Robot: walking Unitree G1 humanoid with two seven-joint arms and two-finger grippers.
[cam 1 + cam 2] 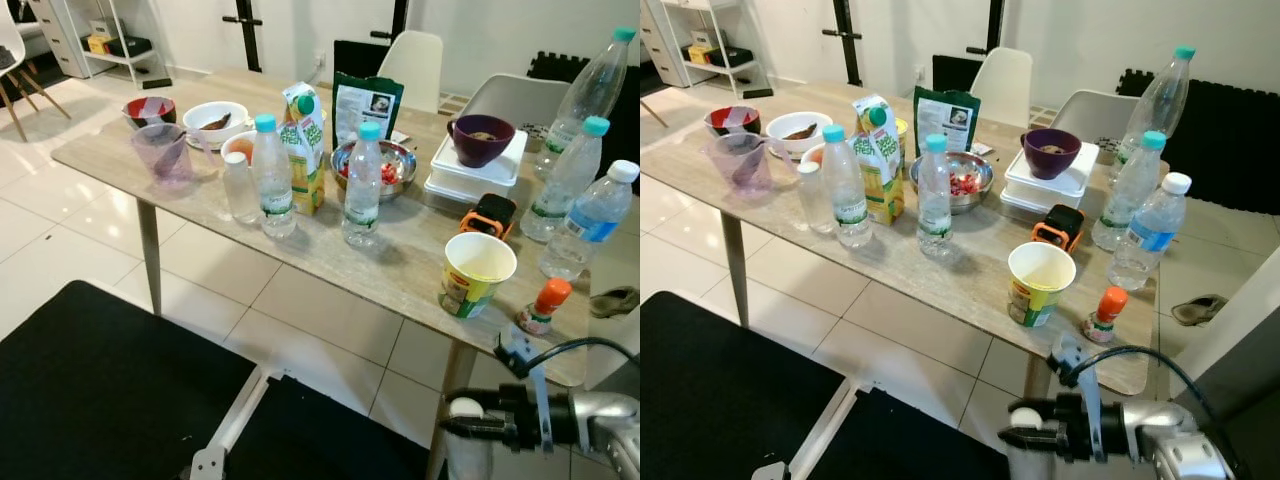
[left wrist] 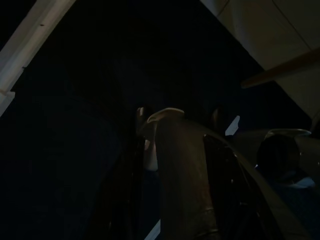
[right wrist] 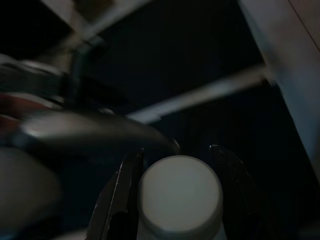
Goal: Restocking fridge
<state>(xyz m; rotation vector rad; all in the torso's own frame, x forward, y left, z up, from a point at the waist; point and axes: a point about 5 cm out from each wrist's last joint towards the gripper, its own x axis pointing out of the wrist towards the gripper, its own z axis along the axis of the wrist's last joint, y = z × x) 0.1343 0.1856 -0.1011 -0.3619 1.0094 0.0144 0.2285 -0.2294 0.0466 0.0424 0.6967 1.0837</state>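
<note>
My right jaws (image 1: 1025,432) are closing around a white-capped bottle (image 3: 179,195) — in the right wrist view one black finger (image 3: 120,192) is sitting on each side of its white cap, pressed against it. I am holding it low, below the near edge of the worktop (image 1: 400,270), beside the table leg. My left jaws (image 2: 175,150) are hanging in deep shade; I cannot tell how far they are open.

Nothing on the labels is reading clearly to me. The paper cup (image 1: 474,274) nearest my right arm is wearing a yellow-and-green wrapper with a red mark, the juice carton (image 1: 305,145) is showing green and yellow print, and the dark pouch (image 1: 366,105) behind the steel bowl is carrying a small picture that looks like a dog.

Just beside the cup a small orange-capped bottle (image 1: 542,307) is standing near the worktop's edge, with an orange-and-black object (image 1: 488,215) behind it. Three tall water bottles are grouped at the right end: a white-capped one (image 1: 588,220) and two teal-capped ones (image 1: 566,180). Two more teal-capped bottles (image 1: 272,175) are standing toward the middle, one of them (image 1: 362,185) in front of the steel bowl (image 1: 376,165), which is holding something red. A purple bowl (image 1: 480,138) is resting on a stack of white containers (image 1: 470,175). At the far left end are a clear purple jug (image 1: 165,152), a white bowl (image 1: 214,122) and a red bowl (image 1: 148,110). White chairs (image 1: 412,65) are standing behind the worktop.
</note>
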